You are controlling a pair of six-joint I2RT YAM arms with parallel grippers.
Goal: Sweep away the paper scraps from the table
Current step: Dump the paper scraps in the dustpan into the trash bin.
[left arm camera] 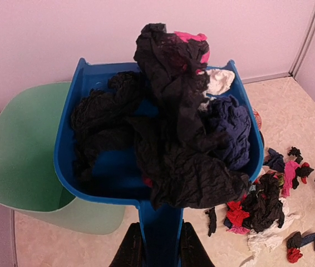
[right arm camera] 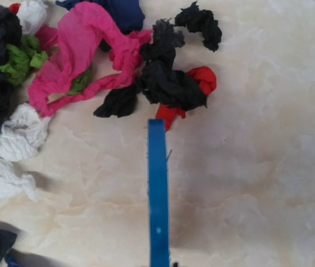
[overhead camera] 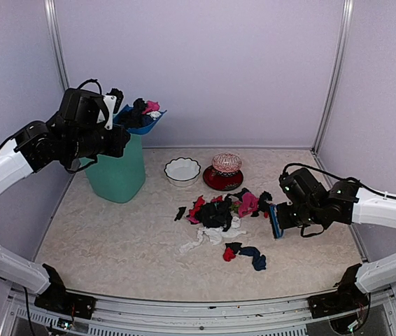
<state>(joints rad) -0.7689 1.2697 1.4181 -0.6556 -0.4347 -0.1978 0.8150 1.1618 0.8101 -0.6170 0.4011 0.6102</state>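
- Blue plastic handle, clamped between the jaws of the left gripper (left arm camera: 160, 247). They're squeezed nearly shut on it, so the dustpan (left arm camera: 71, 150) is held up in the air. The handle runs straight out from the jaws, with the scoop at the far end.
- The scoop is heaped with paper scraps (left arm camera: 180, 128), mostly black with a bit of pink, white and dark blue.
- The part that matters, I'd say, is the green bin (left arm camera: 18, 150). It sits below the pan and off to the left in the wrist view, mouth open. The pan overlaps the rim but isn't squarely over it, so I reckon a tip has to go toward that side or stuff spills past the edge.
- The right gripper (overhead camera: 284, 213) is closed on the little brush (right arm camera: 157, 183), low over the table (overhead camera: 100, 238). The brush's long side points at a black and red wad (right arm camera: 174, 89) right at its far end, touching or all but.
- The loose pile (overhead camera: 215, 213) in the middle of the table lies to the left of the brush and well apart from the left arm. The right arm is clearly nearer.
- A white bowl (overhead camera: 182, 170) and a red dish (overhead camera: 224, 180) sit behind the pile, near it but apart.
- No brands, labels or writing I can read anywhere.
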